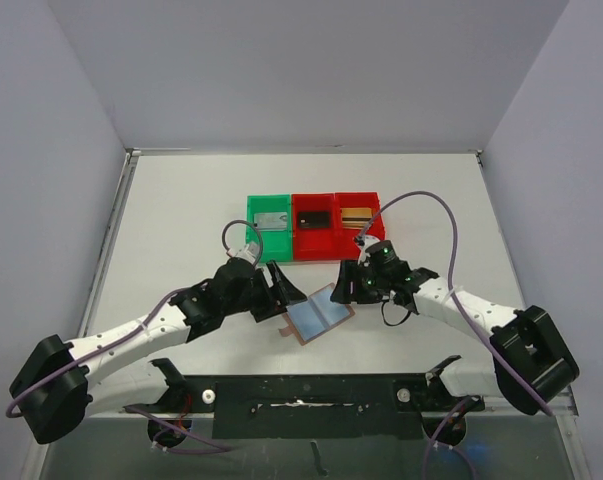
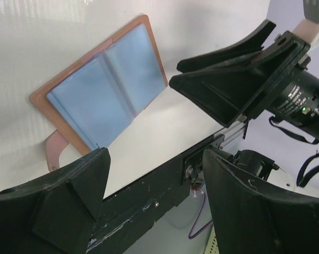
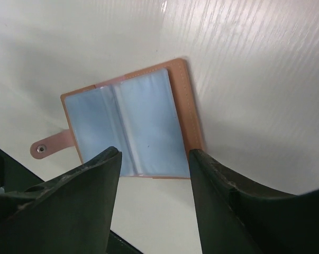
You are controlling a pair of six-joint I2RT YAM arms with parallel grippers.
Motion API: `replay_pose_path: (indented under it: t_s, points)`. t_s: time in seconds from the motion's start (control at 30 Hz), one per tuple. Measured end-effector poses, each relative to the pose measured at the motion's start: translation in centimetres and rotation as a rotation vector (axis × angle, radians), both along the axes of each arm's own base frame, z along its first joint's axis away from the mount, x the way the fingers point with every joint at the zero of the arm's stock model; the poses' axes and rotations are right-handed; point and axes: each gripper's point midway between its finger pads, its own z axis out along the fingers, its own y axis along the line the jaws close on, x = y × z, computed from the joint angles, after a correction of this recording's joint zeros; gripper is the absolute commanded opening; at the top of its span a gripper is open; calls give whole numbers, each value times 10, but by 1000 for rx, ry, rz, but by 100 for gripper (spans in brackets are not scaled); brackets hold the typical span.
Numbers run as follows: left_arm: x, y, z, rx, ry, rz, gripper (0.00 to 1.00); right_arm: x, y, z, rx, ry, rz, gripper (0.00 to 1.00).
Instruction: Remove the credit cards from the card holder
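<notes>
- The black mounting rail (image 1: 311,392) runs along the near edge of the tabletop (image 1: 181,200), with both arm bases at its ends.
- The left arm (image 1: 131,335) reaches inward from the near left, and the right arm (image 1: 461,310) reaches in from the near right.
- The left pincer (image 1: 284,285) stands wide open and holds nothing. It sits just beside the left edge of the card holder (image 1: 319,315).
- The right pincer (image 1: 346,285) also has its jaws apart with nothing between them. It is at the holder's far right edge, and I cannot tell whether it touches.
- The card holder lies between the two pincers, spread open and flat on the tabletop. Its pale-blue lining faces up inside a brown border.
- The right wrist view shows its small tab (image 3: 43,149), with a pale stud, sticking out from one side.
- Farther back, three bins stand touching in a row: a green bin (image 1: 251,225), a red bin (image 1: 314,245) and a second red bin (image 1: 373,205). Each holds a flat card-like piece.
</notes>
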Motion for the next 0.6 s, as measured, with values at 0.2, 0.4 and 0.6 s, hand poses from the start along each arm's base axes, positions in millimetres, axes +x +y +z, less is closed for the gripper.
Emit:
replay_pose_path:
  t_s: [0.2, 0.4, 0.6]
  points:
    - [0, 0, -18, 14, 39, 17, 67, -9, 10, -11, -15, 32, -35, 51]
    - [-2, -5, -35, 43, 71, 3, 65, -8, 7, -23, -53, 52, -64, 49]
    - [-2, -8, -52, 65, 96, -6, 56, -11, 8, -33, -79, 74, -56, 40]
